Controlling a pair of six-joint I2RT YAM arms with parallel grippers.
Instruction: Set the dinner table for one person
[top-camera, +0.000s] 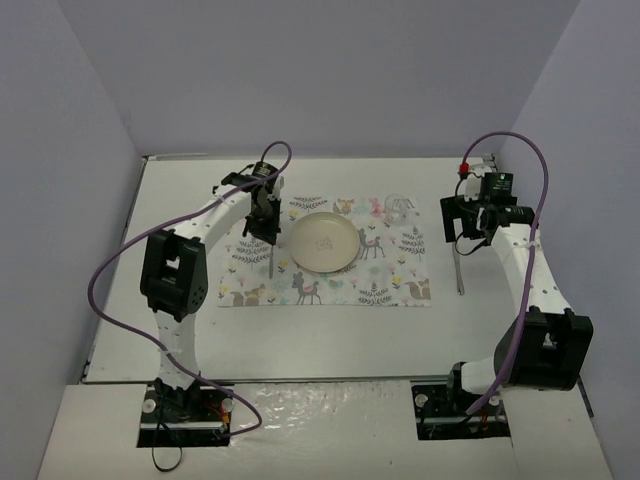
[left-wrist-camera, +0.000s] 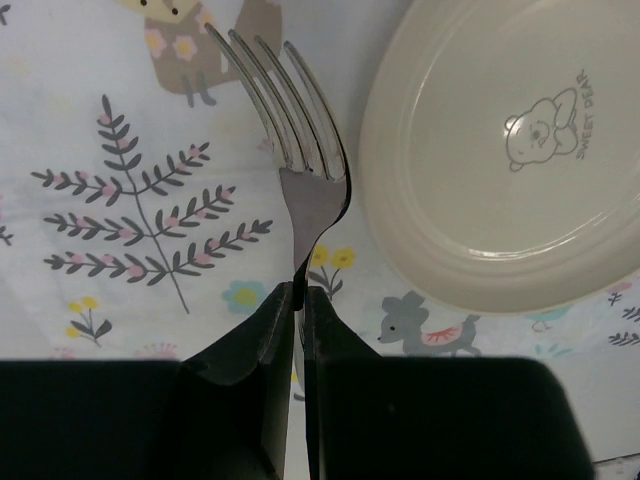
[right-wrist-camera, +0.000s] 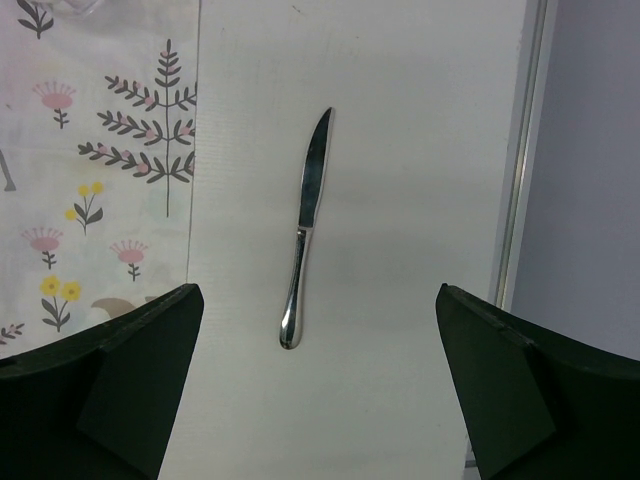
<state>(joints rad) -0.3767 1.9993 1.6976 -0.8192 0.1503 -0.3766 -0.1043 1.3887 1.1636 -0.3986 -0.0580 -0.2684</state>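
cream bear-print plate (top-camera: 323, 243) sits on placemat (top-camera: 395, 285) on the dinner table (top-camera: 330, 345).

Top view: high, from near edge, looks down on whole worktop (top-camera: 300, 350). Left wrist: close over fork (left-wrist-camera: 305, 170), plate (left-wrist-camera: 400, 230). Right wrist: farther up, over knife (right-wrist-camera: 312, 180). All share placemat (top-camera: 395, 280).

Pale purple-grey walls (top-camera: 320, 70) stand at 9, 12 and 3 o'clock around a big white table (top-camera: 320, 340). The light is soft and even. At 6 o'clock a shiny white board (top-camera: 330, 430) lies along its edge.
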